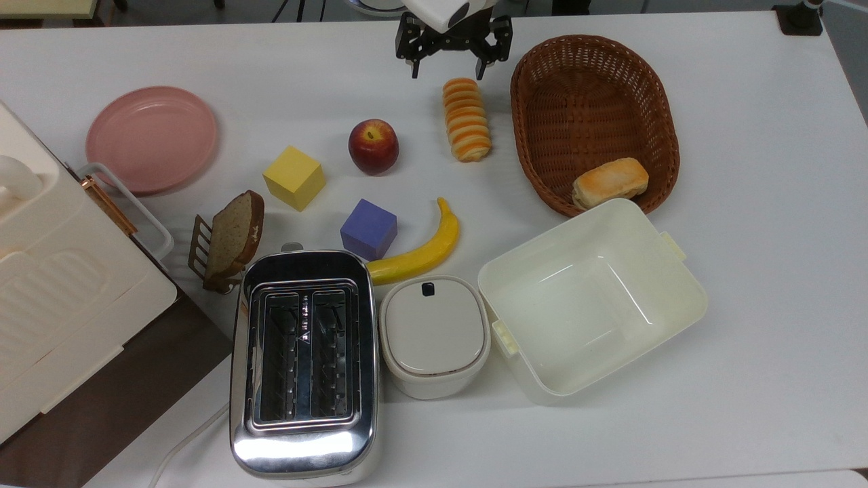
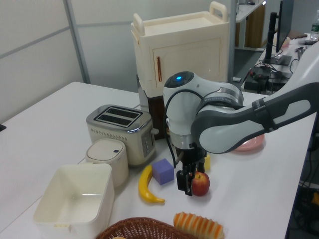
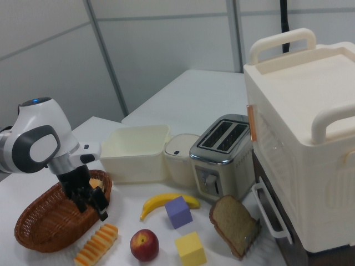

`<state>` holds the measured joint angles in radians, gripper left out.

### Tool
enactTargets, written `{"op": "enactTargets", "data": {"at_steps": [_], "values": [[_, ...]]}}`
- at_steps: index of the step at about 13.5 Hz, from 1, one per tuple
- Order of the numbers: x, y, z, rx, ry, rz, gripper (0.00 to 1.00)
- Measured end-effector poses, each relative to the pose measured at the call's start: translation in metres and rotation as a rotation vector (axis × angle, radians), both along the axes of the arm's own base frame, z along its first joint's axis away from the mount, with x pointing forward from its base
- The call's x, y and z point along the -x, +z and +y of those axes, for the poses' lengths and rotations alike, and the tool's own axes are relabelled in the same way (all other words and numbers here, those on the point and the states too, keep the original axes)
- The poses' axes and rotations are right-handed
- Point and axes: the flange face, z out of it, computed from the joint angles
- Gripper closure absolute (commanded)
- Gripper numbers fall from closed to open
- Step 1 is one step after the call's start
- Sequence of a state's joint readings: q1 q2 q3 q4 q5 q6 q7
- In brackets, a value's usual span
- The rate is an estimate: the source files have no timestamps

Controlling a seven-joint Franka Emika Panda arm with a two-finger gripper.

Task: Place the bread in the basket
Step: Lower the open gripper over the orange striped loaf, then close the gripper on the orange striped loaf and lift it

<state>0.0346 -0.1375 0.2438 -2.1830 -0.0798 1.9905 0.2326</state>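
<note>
The bread [image 1: 466, 119], a ridged loaf striped orange and cream, lies on the white table just to the top view's left of the basket [image 1: 588, 95]. It also shows at the left view's bottom edge [image 2: 198, 225] and low in the right view [image 3: 97, 244]. The reddish-brown wicker basket [image 3: 47, 227] holds a smooth golden bun [image 1: 610, 181] at its near end. My gripper [image 1: 447, 66] hangs open just beyond the loaf's far end, fingers spread wider than the loaf, with nothing between them. In the left view the gripper [image 2: 185, 185] hangs beside the apple [image 2: 200, 183].
A red apple [image 1: 373, 146], yellow cube [image 1: 293, 177], purple cube [image 1: 368, 229] and banana [image 1: 420, 252] lie to the top view's left of the loaf. A cream tub [image 1: 591, 298], lidded white pot [image 1: 434, 335], toaster [image 1: 304, 362], bread slice in a rack [image 1: 230, 237] and pink plate [image 1: 152, 138] stand around.
</note>
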Motion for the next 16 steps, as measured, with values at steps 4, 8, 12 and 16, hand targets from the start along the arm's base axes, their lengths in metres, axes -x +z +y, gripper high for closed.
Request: {"op": "enactTargets", "data": {"at_steps": [4,8,12,16], "values": [[0.006,-0.022,-0.01,-0.014,-0.01,-0.018,0.0],[0.005,-0.03,-0.027,-0.038,-0.018,-0.003,0.0],[0.004,-0.03,-0.028,-0.051,0.005,0.001,0.04],[0.009,-0.051,-0.009,-0.037,0.043,0.045,0.02]]}}
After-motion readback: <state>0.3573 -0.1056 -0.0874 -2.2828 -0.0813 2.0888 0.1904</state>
